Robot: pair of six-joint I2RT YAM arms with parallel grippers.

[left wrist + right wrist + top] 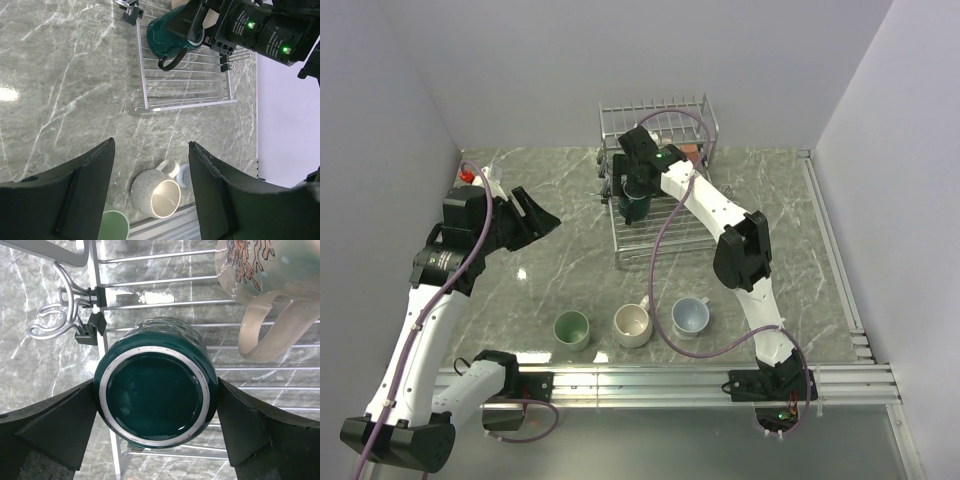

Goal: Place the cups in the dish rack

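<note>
Since glazed ceramic seemed slick and brittle, right hand (633, 192) straddled teal mug (156, 395) across its body; left hand (151, 145) spread.

The left arm (415, 330) and right arm (705, 205) have glossy white shells on their long links and bulky black joint housings (742, 250). A purple cable (655, 258) trails along each. The left claw (151, 150) and right claw (157, 410) carry broad matte-black wedge fingers (85, 190). Small green lights (248, 24) glow on the right wrist.
</note>
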